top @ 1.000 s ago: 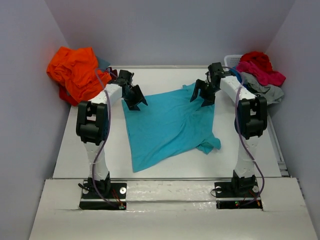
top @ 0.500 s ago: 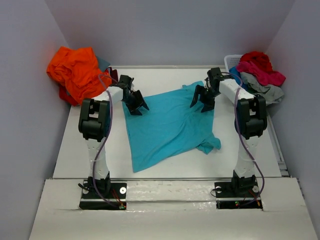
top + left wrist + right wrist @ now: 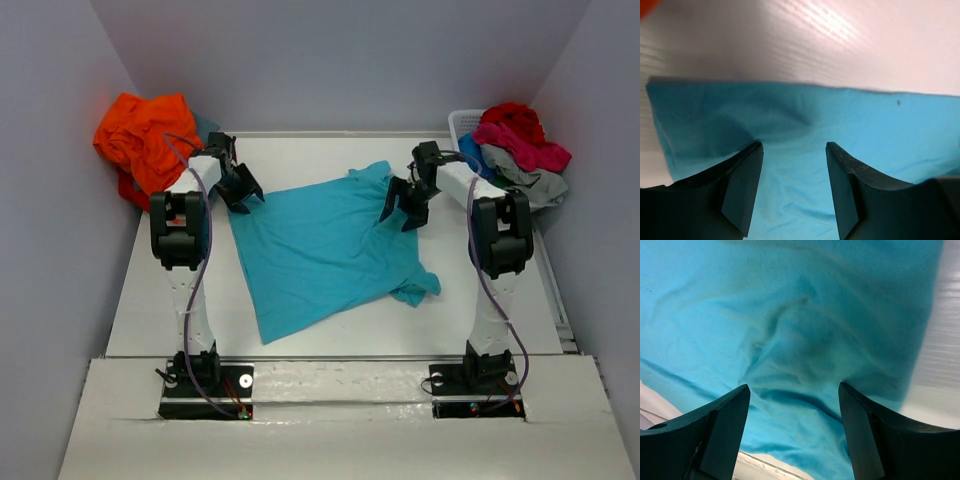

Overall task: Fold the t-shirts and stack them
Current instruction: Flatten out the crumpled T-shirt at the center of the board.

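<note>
The turquoise t-shirt (image 3: 320, 250) lies spread and skewed across the middle of the table (image 3: 330, 150). Its longest stretch runs from a hem corner at lower left of centre up to a sleeve near upper right of centre. The other sleeve is crumpled at lower right. Both tools sit along the cloth's upper edge. The left gripper (image 3: 243, 194) hangs over the upper-left corner with its fingers apart and nothing pinched; in its wrist view the shirt's edge runs straight across just beyond the fingertips, with bare table above it. The right gripper (image 3: 404, 211) is spread wide over rumpled cloth near the upper-right part of the shirt, also holding nothing (its wrist view puts the cloth's border off to the right of the frame, so it stands further in from an edge than the left one does). The left arm is judged better placed for a corner pinch. The orange shirts (image 3: 145, 140) are heaped at upper left, and the red and pink shirts (image 3: 520, 135) fill the basket (image 3: 462, 122) at upper right.
</note>
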Tool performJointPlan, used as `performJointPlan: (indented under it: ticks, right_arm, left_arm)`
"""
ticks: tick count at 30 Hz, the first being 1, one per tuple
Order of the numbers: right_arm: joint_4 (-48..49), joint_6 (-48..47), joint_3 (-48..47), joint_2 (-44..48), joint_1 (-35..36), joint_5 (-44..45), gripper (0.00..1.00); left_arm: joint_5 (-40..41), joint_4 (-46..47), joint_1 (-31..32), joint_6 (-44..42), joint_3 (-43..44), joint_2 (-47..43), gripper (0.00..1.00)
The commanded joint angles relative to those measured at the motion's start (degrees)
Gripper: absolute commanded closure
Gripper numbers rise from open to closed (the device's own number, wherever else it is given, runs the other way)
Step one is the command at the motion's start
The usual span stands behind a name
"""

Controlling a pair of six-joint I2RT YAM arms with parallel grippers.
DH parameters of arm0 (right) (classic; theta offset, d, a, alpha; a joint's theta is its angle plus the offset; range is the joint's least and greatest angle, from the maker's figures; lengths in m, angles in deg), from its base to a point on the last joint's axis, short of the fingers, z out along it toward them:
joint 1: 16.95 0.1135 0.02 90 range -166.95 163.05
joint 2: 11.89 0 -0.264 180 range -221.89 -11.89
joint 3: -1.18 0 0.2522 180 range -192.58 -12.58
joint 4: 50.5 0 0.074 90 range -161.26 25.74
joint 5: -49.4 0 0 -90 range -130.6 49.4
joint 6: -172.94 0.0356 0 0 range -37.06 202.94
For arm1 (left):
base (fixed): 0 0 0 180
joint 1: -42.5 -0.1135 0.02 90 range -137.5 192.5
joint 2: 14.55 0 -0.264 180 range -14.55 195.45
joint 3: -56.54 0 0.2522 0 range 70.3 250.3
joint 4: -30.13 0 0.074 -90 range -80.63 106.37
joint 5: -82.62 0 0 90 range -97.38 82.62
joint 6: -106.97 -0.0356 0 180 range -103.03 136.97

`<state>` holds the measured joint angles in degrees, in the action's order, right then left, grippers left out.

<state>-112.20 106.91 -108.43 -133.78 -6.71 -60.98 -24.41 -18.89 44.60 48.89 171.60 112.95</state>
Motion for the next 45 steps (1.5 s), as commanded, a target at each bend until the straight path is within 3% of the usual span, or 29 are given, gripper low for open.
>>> performJointPlan:
  ticks: [1,7,17,19,28,35,40,45]
  right_arm:
    - [0.31,-0.85,0.58,2.35,1.1,-0.97,0.23]
    - [0.83,-1.2,0.23,3.84,1.1,2.44,0.23]
    - [-1.18,0.82,-10.65,3.41,1.1,8.25,0.23]
    - [-3.91,0.91,-10.68,4.28,1.1,7.29,0.23]
    - [0.13,2.31,-6.18,2.1,1.1,15.26,0.23]
    - [-0.31,5.47,-19.26,-6.24,-0.92,15.81,0.23]
    - [-4.0,5.57,-36.57,-13.89,-2.15,15.99,0.23]
    - [-4.01,6.09,-41.7,-17.68,-3.3,17.39,0.23]
  left_arm:
    - [4.89,-6.29,0.09,-2.57,8.38,3.71,0.35]
    - [3.24,-5.25,-1.14,-3.18,7.25,1.44,0.35]
    - [-0.97,-6.39,5.18,-6.26,3.83,-8.66,0.35]
    - [-5.26,-5.0,9.28,-6.08,-0.99,-11.21,0.35]
    - [-15.03,2.21,15.9,-4.41,-14.97,-14.48,0.35]
    - [-14.87,2.05,17.23,-4.76,-20.96,-16.85,0.35]
    - [-14.43,0.99,17.23,-5.38,-21.14,-17.2,0.34]
    - [-14.69,0.46,17.23,-5.55,-20.88,-16.85,0.34]
